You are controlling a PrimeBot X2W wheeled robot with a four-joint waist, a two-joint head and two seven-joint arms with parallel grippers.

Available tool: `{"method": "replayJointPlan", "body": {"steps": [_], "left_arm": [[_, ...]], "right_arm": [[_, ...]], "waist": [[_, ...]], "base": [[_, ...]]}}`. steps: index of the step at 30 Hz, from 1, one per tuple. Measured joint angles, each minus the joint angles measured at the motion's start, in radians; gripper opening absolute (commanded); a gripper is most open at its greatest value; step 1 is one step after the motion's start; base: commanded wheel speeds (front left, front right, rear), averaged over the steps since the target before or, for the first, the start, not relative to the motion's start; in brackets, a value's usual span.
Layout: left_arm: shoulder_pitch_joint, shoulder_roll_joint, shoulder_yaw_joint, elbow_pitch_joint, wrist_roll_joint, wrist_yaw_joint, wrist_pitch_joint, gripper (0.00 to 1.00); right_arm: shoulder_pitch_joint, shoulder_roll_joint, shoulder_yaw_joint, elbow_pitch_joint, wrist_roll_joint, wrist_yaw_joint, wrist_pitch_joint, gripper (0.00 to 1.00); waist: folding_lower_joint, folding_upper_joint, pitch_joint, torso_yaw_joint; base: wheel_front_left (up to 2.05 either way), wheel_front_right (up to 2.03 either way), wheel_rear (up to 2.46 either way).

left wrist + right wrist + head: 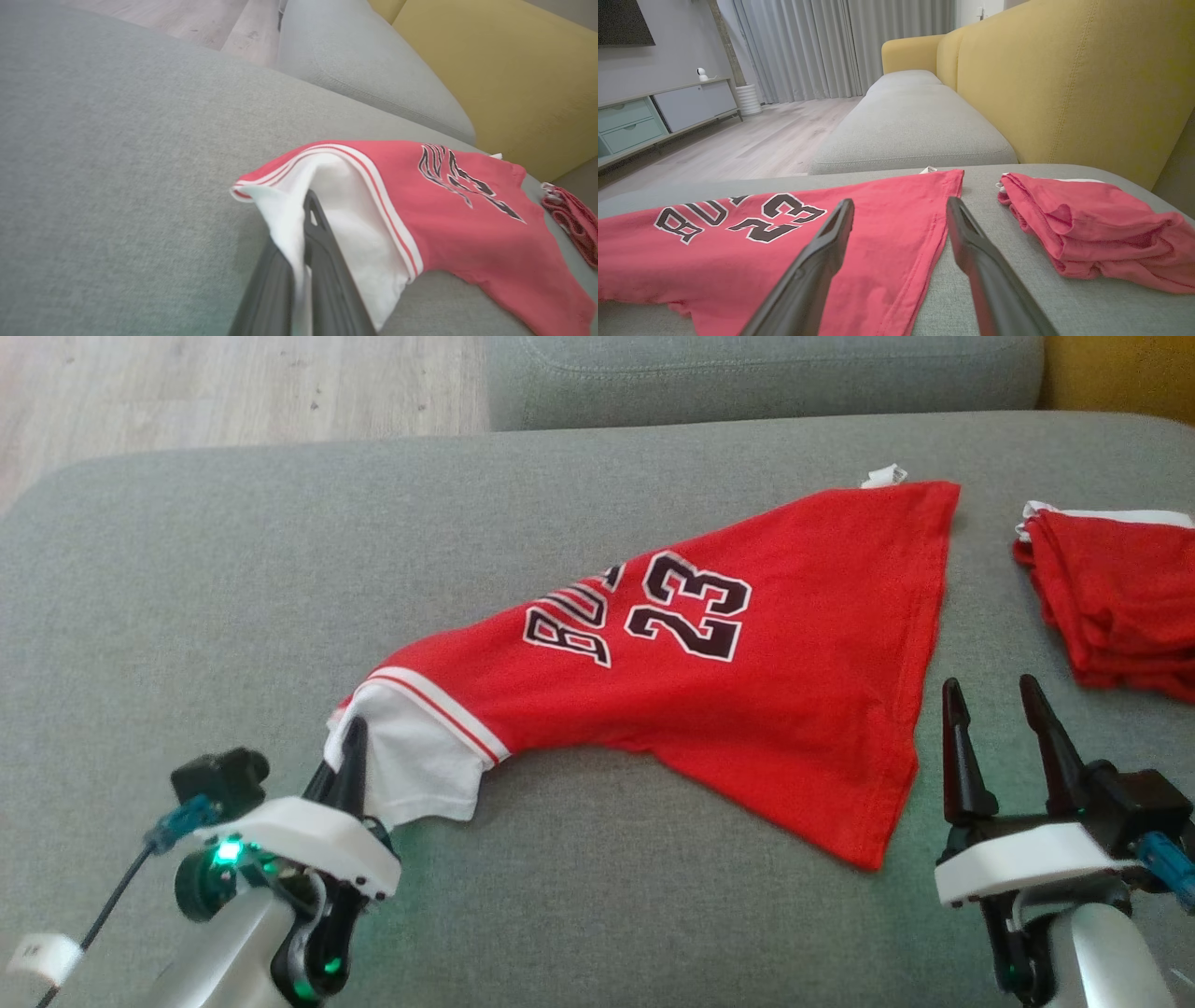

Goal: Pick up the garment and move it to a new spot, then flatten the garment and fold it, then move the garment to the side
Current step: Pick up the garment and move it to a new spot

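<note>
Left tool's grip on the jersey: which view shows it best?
Left wrist view: the left tool is shut on the white sleeve of the jersey, cloth pinched between its fingers. Head view shows it from behind; right wrist view, the jersey's number.

Pale arms (1111, 952) ended in long, dark, tapered jaws.
Beside the left wrist's white shell (308, 845) sat a black camera block (219, 779), a blue plug (182, 821) on a thin dark cable (101, 913), and a green light (227, 850).
</note>
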Motion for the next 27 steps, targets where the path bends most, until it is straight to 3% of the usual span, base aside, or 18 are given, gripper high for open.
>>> {"method": "replayJointPlan", "body": {"steps": [7,9,10,12,13,14,27], "left_arm": [[0.011,-0.009,0.020,0.041,-0.010,-0.009,-0.072,0.00],[0.009,-0.016,0.024,0.046,-0.001,-0.011,-0.097,0.11],[0.007,-0.020,0.024,0.052,0.005,-0.013,-0.106,0.26],[-0.004,-0.030,0.025,0.063,0.016,-0.018,-0.124,0.43],[-0.012,-0.033,0.025,0.068,0.020,-0.019,-0.128,0.78],[-0.021,-0.037,0.026,0.072,0.020,-0.020,-0.131,1.00],[0.028,-0.015,0.025,0.070,0.071,-0.026,-0.168,1.00]], "right_arm": [[0.000,0.000,-0.002,-0.003,-0.010,0.000,0.000,1.00],[0.000,0.000,-0.002,-0.008,-0.013,0.000,0.000,1.00],[-0.001,0.000,-0.001,-0.010,-0.018,0.000,0.001,1.00],[-0.003,0.000,0.000,-0.015,-0.019,0.000,0.002,1.00],[-0.003,0.000,0.001,-0.016,-0.019,0.000,0.002,1.00],[-0.004,0.000,0.002,-0.016,-0.022,0.000,0.004,1.00],[0.001,0.000,0.003,-0.017,-0.044,0.000,0.006,1.00]], "waist": [[0.0001,0.0000,0.021,0.008],[0.0000,0.0000,0.028,0.013],[0.0001,0.0000,0.031,0.015],[0.0000,0.0000,0.039,0.019],[0.0001,0.0000,0.043,0.022],[0.0001,0.0000,0.046,0.023],[0.0001,0.0000,0.000,0.050]], "base": [[0.00,0.00,0.00],[0.00,0.00,0.00],[0.00,0.00,0.00],[0.00,0.00,0.00],[0.00,0.00,0.00],[0.00,0.00,0.00],[0.00,0.00,0.00]]}}
